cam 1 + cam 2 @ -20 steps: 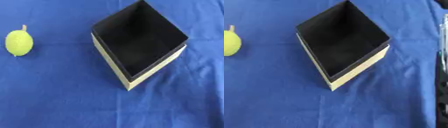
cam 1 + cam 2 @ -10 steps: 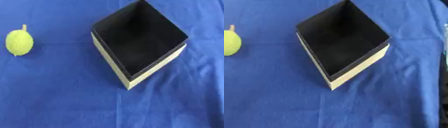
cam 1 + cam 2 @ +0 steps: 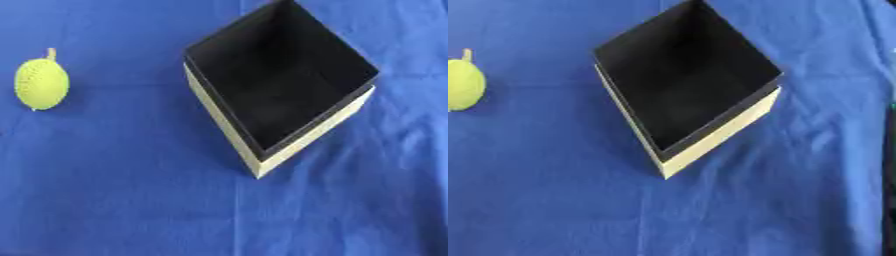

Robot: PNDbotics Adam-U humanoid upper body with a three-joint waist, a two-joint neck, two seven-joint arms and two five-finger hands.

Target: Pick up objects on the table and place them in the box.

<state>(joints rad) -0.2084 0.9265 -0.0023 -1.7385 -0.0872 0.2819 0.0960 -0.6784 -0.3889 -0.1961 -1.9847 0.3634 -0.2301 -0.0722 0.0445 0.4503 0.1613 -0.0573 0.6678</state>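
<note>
- Nothing has shifted over the last second: the fruit (image 3: 41,84) lies on the blue worktop (image 3: 131,200), well left of the box (image 3: 280,80).
- The box looks empty.
- Neither robot hand is at the fruit, so no pickup has begun.

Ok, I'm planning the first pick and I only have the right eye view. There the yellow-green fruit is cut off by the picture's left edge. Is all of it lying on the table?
Observer: Yes. The left eye view shows the whole yellow-green bumpy oval fruit, lying on the blue cloth.
Operator: Anything on its far left side that I would bump?
Observer: Nothing that I can see. Only blue cloth shows between the fruit and that view's left edge.
Operator: Is a hand coming in from that side?
Observer: No. The extra strip on the left shows no hand either.
</note>
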